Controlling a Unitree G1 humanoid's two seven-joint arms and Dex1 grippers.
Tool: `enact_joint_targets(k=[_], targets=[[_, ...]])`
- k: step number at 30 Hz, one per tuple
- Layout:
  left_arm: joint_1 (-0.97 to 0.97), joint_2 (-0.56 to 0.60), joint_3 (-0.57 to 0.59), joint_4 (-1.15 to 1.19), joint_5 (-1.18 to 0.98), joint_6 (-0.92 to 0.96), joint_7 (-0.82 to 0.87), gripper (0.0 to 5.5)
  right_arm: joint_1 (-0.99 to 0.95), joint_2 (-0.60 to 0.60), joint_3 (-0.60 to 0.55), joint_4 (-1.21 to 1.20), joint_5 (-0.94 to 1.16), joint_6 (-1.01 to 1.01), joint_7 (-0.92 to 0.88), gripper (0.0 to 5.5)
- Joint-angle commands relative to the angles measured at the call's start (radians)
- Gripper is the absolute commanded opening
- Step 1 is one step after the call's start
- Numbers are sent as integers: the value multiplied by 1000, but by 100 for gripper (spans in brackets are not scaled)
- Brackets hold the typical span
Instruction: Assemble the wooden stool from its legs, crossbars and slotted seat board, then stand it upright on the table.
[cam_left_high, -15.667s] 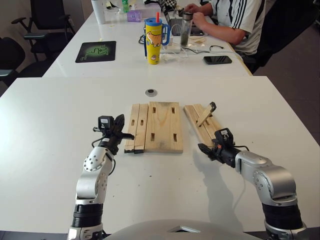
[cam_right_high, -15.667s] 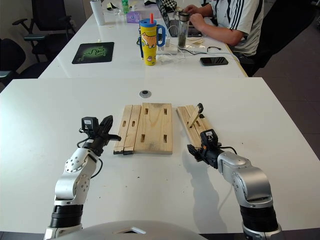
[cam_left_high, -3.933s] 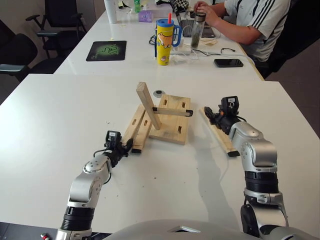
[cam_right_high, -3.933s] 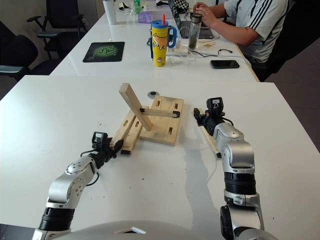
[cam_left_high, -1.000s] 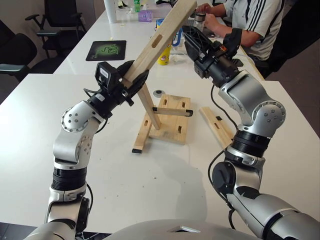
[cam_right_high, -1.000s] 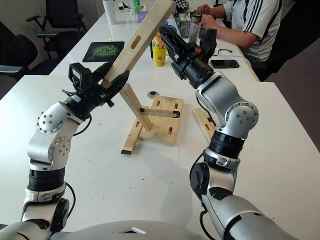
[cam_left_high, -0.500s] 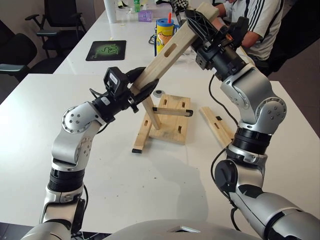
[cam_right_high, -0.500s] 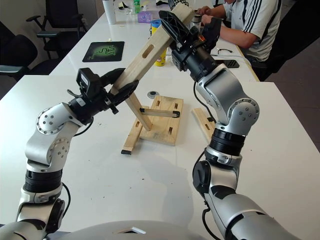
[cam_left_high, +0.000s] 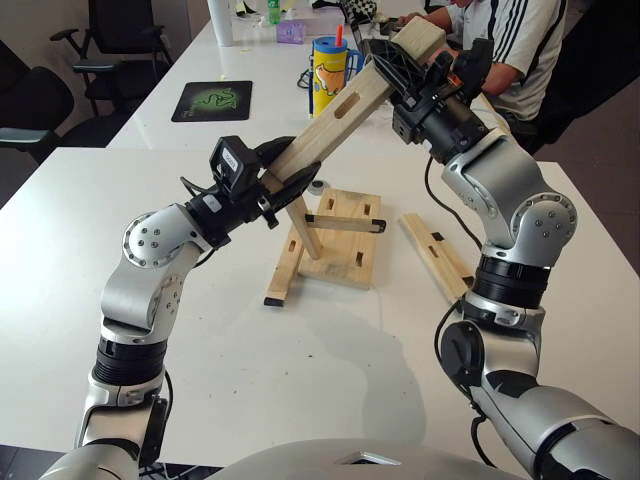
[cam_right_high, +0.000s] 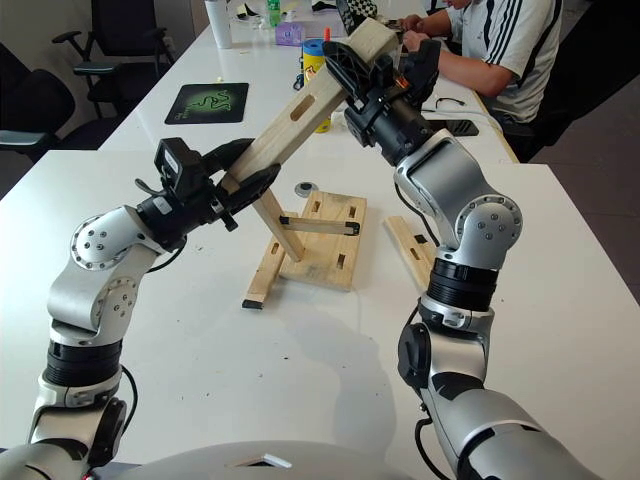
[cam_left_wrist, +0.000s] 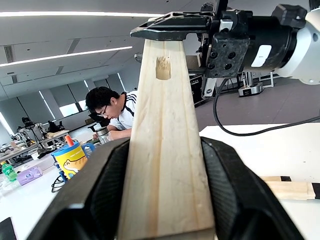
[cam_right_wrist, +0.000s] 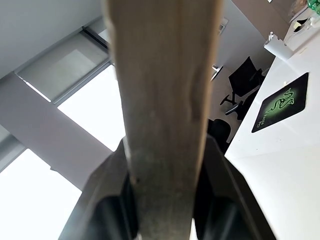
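The left pincer (cam_left_high: 272, 182) is clamped on the lower end of a long slotted leg (cam_left_high: 340, 104), its two fingers (cam_left_wrist: 100, 200) pressed against opposite sides of the wood. The right pincer (cam_left_high: 404, 58) is closed on the upper end of the same leg, a finger (cam_right_wrist: 107, 200) on each flank. The leg hangs in the air on a steep slant, low at the robot's left, high at its right, well above the white surface (cam_left_high: 330, 350).

Beneath it the slotted seat board (cam_left_high: 348, 250) lies flat on the surface. A second leg (cam_left_high: 304, 226) stands tilted on the board's left part, and a thin crossbar (cam_left_high: 346, 224) runs from it to the board's right edge. The tilted leg's top sits just under the left pincer – whether they touch cannot be told.

A third leg (cam_left_high: 282, 274) lies flat along the board's left side. A fourth (cam_left_high: 438, 256) lies flat to the right – apart from the board
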Motion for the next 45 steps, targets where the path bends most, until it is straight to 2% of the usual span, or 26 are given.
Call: enact_joint_targets(k=[1, 5, 6, 9, 12, 18, 23, 26, 34, 45], targets=[[-4, 11, 16, 6, 15, 10, 26, 208, 17, -20, 3, -6, -6, -7, 4, 103], [-1, 9, 29, 19, 10, 21, 33, 208, 16, -25, -10, 2, -22, -32, 1, 103], [0, 10, 30, 20, 10, 21, 33, 245, 16, -25, -15, 5, -25, -39, 0, 103], [1, 11, 37, 18, 4, 26, 37, 286, 15, -28, -35, 15, -35, -70, -7, 102], [3, 2, 70, 25, -25, 36, 49, 288, 7, -36, -69, 36, -49, -117, -13, 102], [20, -3, 218, 103, -161, 91, 78, 288, 2, -78, -134, 95, -137, -217, -23, 102], [102, 55, 150, 200, -39, 34, 41, 288, 61, -128, -88, 87, -370, -288, 18, 102], [129, 69, 48, 225, 67, -11, 24, 288, 139, -142, -36, 25, -484, -288, 52, 102], [61, 23, -133, 324, 196, -82, -24, 288, 302, -122, 2, -66, -589, -274, 98, 102], [6, -62, -209, 261, 182, -50, -57, 288, 451, -144, -14, -152, -686, -275, 162, 102]])
